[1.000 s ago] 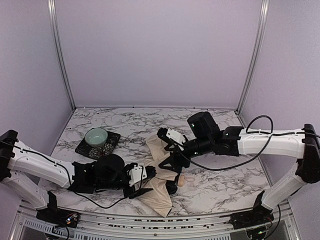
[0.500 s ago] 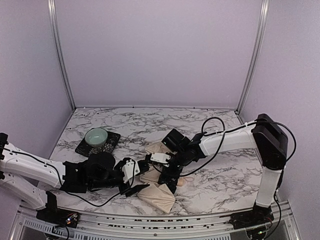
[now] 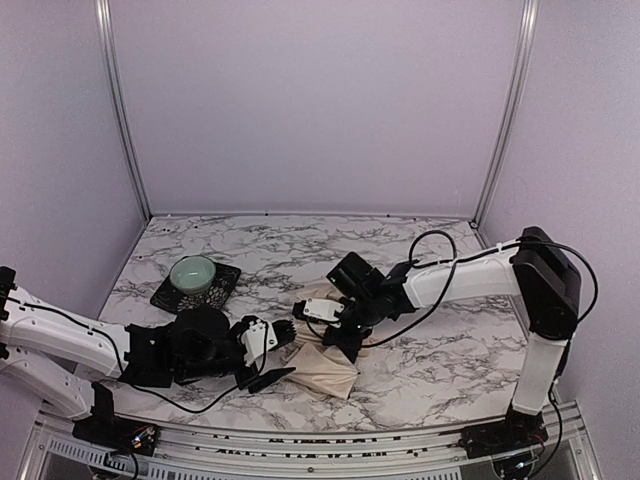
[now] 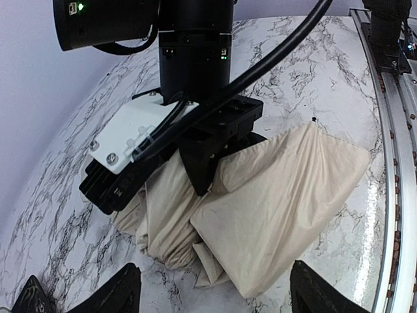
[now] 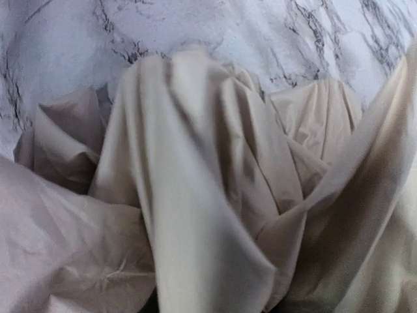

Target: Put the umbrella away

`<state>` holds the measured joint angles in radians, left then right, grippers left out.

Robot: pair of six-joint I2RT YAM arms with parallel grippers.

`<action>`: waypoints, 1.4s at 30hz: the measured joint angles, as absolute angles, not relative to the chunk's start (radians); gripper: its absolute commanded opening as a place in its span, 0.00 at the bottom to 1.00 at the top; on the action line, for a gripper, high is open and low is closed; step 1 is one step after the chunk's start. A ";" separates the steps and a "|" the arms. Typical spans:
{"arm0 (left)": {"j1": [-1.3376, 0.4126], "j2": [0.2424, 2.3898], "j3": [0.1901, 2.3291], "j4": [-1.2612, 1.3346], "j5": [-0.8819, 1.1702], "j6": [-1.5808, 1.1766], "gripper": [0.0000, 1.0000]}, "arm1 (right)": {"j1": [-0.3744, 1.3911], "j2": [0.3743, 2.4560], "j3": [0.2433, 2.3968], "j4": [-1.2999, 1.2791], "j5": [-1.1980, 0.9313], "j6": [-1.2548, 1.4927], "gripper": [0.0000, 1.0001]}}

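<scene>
The umbrella (image 3: 325,368) lies as a crumpled cream-beige heap on the marble table near the front middle; its shaft, handle and strap are hidden. My left gripper (image 3: 274,354) sits just left of it, open, and its dark fingertips (image 4: 125,292) straddle the near edge of the umbrella (image 4: 287,189) without touching it. My right gripper (image 3: 333,328) presses into the top of the heap from the far side. Its jaws look narrowed to a single black wedge pinching a fold. In the right wrist view the umbrella (image 5: 195,195) fills the frame and hides the fingers.
A pale green bowl (image 3: 193,272) stands on a black patterned mat (image 3: 226,287) at the left, behind my left arm. The metal rail (image 4: 394,163) of the table's front edge runs close to the umbrella's near corner. Lilac walls close in the back and sides.
My right gripper has closed from wide open onto the fabric, and the cloth has bunched up. My left gripper has stayed open near the umbrella's left edge.
</scene>
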<state>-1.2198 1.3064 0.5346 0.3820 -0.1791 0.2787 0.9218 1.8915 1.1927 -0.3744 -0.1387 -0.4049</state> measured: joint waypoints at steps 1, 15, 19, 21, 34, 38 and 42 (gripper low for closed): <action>-1.220 1.306 0.535 0.382 -0.187 0.279 0.79 | 0.908 1.870 1.181 -0.374 -0.127 -0.405 0.01; -1.220 1.309 0.541 0.389 -0.394 0.301 0.79 | 0.585 1.695 1.291 -0.238 0.412 -0.500 0.00; -1.220 1.309 0.541 0.408 -0.460 0.305 0.79 | 0.562 1.679 1.382 -0.003 0.658 -0.694 0.00; -1.220 1.309 0.541 0.425 -0.488 0.307 0.79 | 0.566 1.653 1.397 0.138 0.729 -0.804 0.00; -1.220 1.305 0.513 0.560 -0.569 0.316 0.80 | 0.963 1.776 1.029 0.367 0.844 -1.029 0.00; -1.220 1.254 0.453 0.564 -0.535 0.316 0.81 | 1.090 1.832 0.994 0.035 0.668 -0.823 0.00; -1.220 1.191 0.421 0.564 -0.498 0.316 0.81 | 1.166 1.767 1.008 -0.165 0.407 -0.638 0.00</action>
